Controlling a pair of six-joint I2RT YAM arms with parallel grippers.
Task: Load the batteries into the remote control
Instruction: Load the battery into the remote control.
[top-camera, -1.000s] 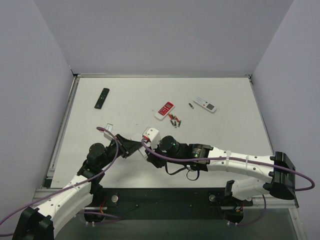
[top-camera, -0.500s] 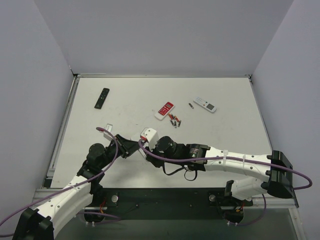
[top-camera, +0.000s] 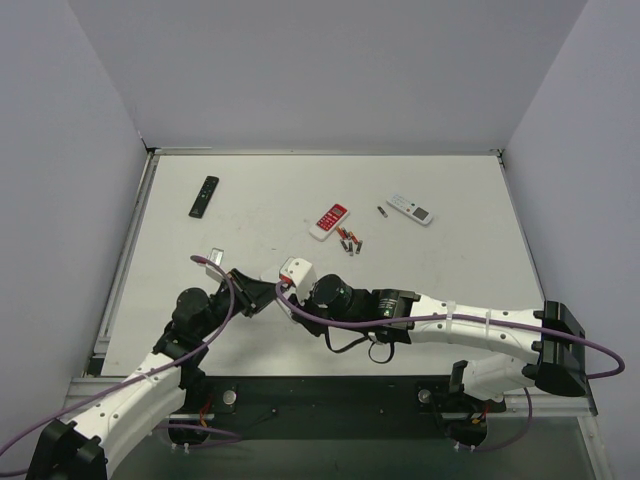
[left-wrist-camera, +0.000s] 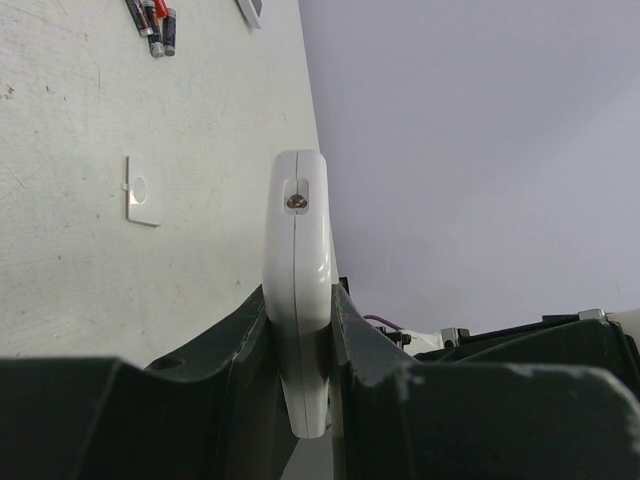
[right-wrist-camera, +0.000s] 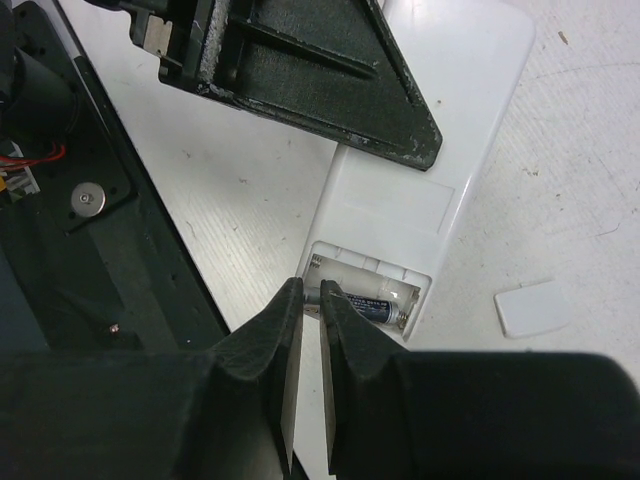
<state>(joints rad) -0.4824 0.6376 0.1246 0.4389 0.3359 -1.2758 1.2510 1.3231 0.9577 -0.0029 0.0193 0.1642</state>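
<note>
My left gripper (left-wrist-camera: 300, 292) is shut on the white remote control (left-wrist-camera: 298, 230) and holds it on edge above the table. In the right wrist view the remote's back (right-wrist-camera: 440, 120) faces up with its compartment open. One dark battery (right-wrist-camera: 385, 305) lies inside. My right gripper (right-wrist-camera: 312, 290) is shut, with its tips on that battery's left end. The removed cover (right-wrist-camera: 535, 308) lies on the table beside it. Several loose batteries (top-camera: 349, 241) lie at mid-table. In the top view the two grippers meet near the front: the left (top-camera: 262, 292) and the right (top-camera: 288, 292).
A red-and-white remote (top-camera: 329, 220) lies next to the loose batteries. A single battery (top-camera: 381, 211) and a second white remote (top-camera: 410, 209) lie to its right. A slim black remote (top-camera: 204, 196) lies at the far left. The cover (top-camera: 214, 254) lies hidden under my right arm in the top view.
My right arm has shifted slightly left, closer to the left gripper. The left gripper keeps hold of the remote.
</note>
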